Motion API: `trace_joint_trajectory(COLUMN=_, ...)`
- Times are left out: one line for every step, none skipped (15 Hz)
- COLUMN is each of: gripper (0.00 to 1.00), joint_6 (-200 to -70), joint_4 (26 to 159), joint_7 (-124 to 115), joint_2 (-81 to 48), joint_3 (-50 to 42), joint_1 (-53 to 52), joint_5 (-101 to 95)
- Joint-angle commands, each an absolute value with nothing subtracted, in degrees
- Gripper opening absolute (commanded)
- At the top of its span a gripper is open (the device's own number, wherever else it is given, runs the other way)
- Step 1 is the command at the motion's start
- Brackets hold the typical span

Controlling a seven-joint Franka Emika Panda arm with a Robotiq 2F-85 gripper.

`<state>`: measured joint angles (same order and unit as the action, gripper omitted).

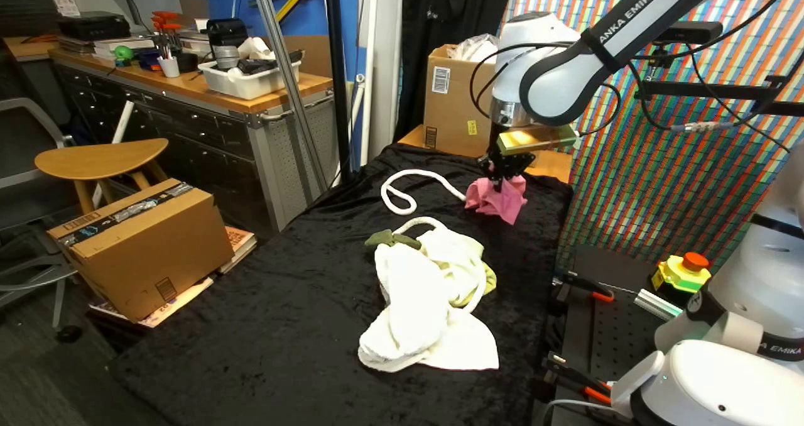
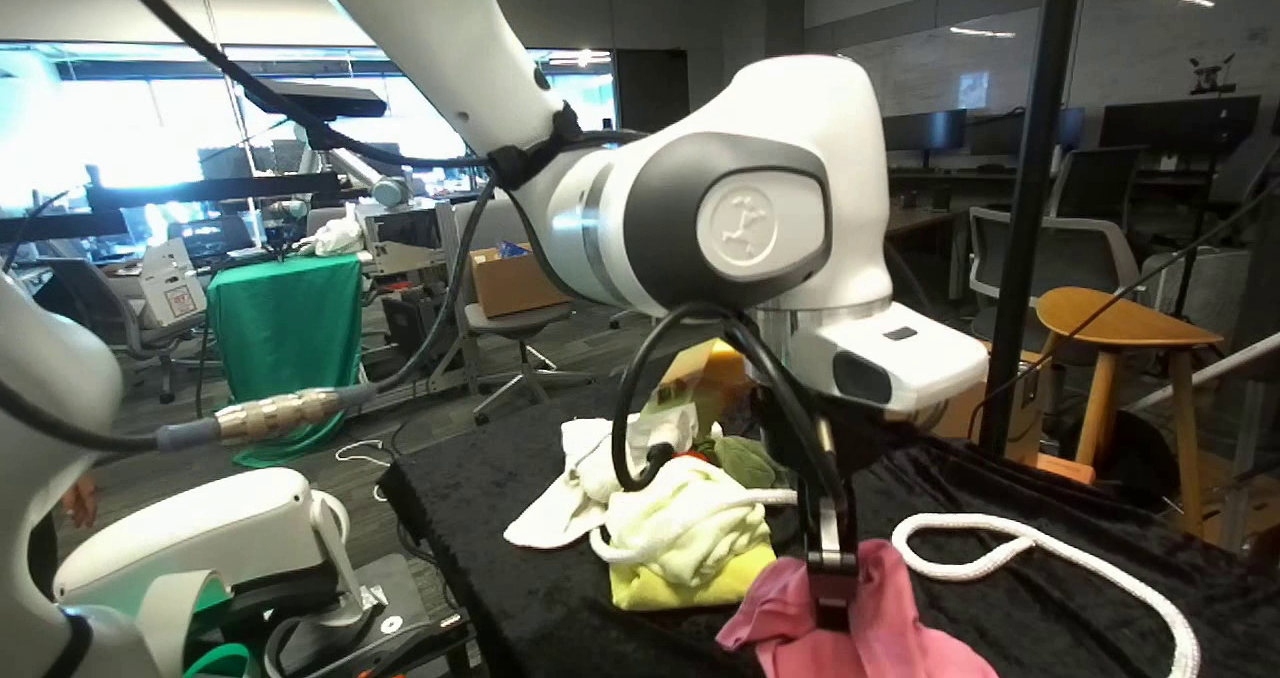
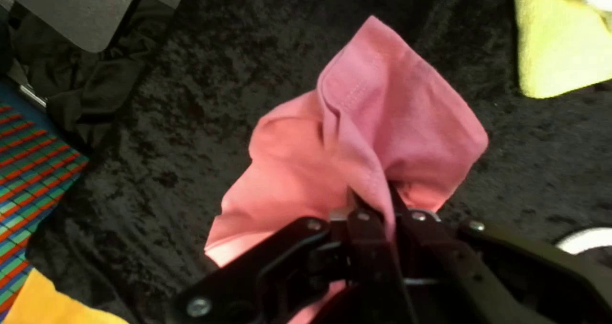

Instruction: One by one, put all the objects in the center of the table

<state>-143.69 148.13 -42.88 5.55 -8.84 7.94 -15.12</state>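
My gripper (image 3: 377,202) is shut on a bunched fold of the pink cloth (image 3: 296,171), which spreads out on both sides of the fingers. In an exterior view the pink cloth (image 1: 509,206) hangs at or just over the far end of the black table (image 1: 270,344); whether it touches is unclear. White cloths (image 1: 418,294) lie heaped at mid-table, with the yellow-green cloth (image 2: 690,583) partly beneath. The white rope (image 1: 427,173) loops from near the pink cloth, and rope also lies over the pile. Dark green leaf-like pieces (image 1: 392,239) sit beside it, with a red bit (image 2: 690,454) largely hidden.
A cardboard box (image 1: 455,102) stands beyond the table's far end. Along one side runs a black bench with a red emergency button (image 1: 695,262) and the white base of my own arm (image 1: 754,300). Another cardboard box (image 1: 151,244) sits low off the opposite side, near a metal post (image 1: 289,87).
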Motion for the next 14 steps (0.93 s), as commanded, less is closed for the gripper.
trace_joint_trajectory(gripper=0.07, joint_6=-143.70, joint_4=149.51, joint_7=-40.56, joint_2=12.99, joint_3=-6.05, joint_1=8.30, joint_5=-16.38)
trace_joint_trajectory(gripper=0.07, joint_6=-143.74, joint_4=149.37, joint_7=-40.01, joint_2=14.31, joint_3=-5.02, joint_1=8.31, joint_5=-16.69)
trace_joint_trajectory(gripper=0.07, joint_6=-143.89, joint_4=149.24, joint_7=-39.06, joint_2=15.66, joint_3=-4.00, joint_1=8.18, joint_5=-16.51)
trace_joint_trajectory(gripper=0.07, joint_6=-143.94, joint_4=148.98, joint_7=-38.25, joint_2=16.98, joint_3=-2.86, joint_1=8.09, joint_5=-16.64)
trace_joint_trajectory(gripper=0.07, joint_6=-143.94, joint_4=148.65, joint_7=-37.03, joint_2=18.16, joint_3=-1.72, joint_1=7.88, joint_5=-16.51)
trace_joint_trajectory(gripper=0.07, joint_6=-143.94, joint_4=148.20, joint_7=-35.76, joint_2=19.13, joint_3=-0.58, joint_1=7.63, joint_5=-16.27)
trace_joint_trajectory(gripper=0.07, joint_6=-144.21, joint_4=147.61, joint_7=-34.98, joint_2=19.67, joint_3=0.74, joint_1=7.49, joint_5=-16.51)
trace_joint_trajectory(gripper=0.07, joint_6=-144.21, joint_4=147.43, joint_7=-33.57, joint_2=20.82, joint_3=1.81, joint_1=7.15, joint_5=-16.04)
trace_joint_trajectory(gripper=0.07, joint_6=-144.75, joint_4=147.58, joint_7=-32.57, joint_2=21.85, joint_3=3.05, joint_1=6.71, joint_5=-15.96)
trace_joint_trajectory(gripper=0.07, joint_6=-144.60, joint_4=147.09, joint_7=-31.40, joint_2=22.72, joint_3=4.22, joint_1=6.30, joint_5=-15.92)
trace_joint_trajectory(gripper=0.07, joint_6=-144.52, joint_4=146.70, joint_7=-30.18, joint_2=23.76, joint_3=5.24, joint_1=5.77, joint_5=-15.67)
trace_joint_trajectory(gripper=0.07, joint_6=-144.25, joint_4=146.24, joint_7=-28.98, joint_2=24.82, joint_3=6.37, joint_1=5.03, joint_5=-15.36)
trace_joint_trajectory(gripper=0.07, joint_6=-144.32, joint_4=145.84, joint_7=-27.61, joint_2=25.82, joint_3=7.18, joint_1=4.31, joint_5=-15.00)
trace_joint_trajectory(gripper=0.07, joint_6=-144.08, joint_4=145.34, joint_7=-25.86, joint_2=26.82, joint_3=7.86, joint_1=3.33, joint_5=-14.42)
